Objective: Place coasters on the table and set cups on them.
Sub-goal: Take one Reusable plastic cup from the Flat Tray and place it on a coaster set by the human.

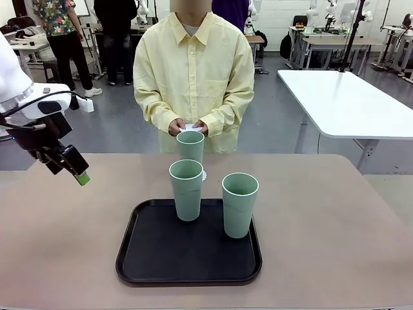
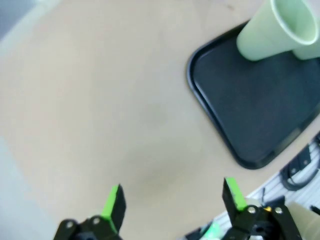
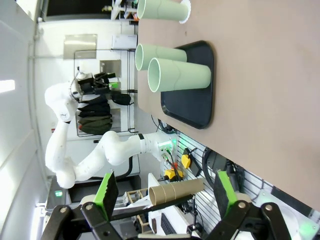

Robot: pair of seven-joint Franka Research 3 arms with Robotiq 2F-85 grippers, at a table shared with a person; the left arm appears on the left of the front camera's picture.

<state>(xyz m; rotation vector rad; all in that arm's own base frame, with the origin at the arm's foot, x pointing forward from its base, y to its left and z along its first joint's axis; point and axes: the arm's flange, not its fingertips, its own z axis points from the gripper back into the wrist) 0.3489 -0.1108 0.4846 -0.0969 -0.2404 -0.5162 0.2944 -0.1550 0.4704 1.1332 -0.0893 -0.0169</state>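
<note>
Two pale green cups (image 1: 186,189) (image 1: 239,203) stand upright on a black tray (image 1: 148,258). Behind the tray, a third cup (image 1: 190,145) stands on the table (image 1: 64,245) on a white lacy coaster (image 1: 204,174). The person's hands hold more white coasters (image 1: 189,127) just past that cup. My left gripper (image 1: 79,174) hovers open over the table's left side, well left of the tray. Its wrist view has the open gripper (image 2: 175,197) above bare table (image 2: 100,100), with a cup (image 2: 272,30) on the tray (image 2: 250,110). My right gripper (image 3: 166,192) is open and empty, off the table's edge.
The right wrist view takes in the table (image 3: 270,75), the tray (image 3: 192,100) with two cups (image 3: 160,54) (image 3: 180,75), and the far cup (image 3: 162,9) on its coaster (image 3: 187,10). A white-topped table (image 1: 348,103) stands at back right.
</note>
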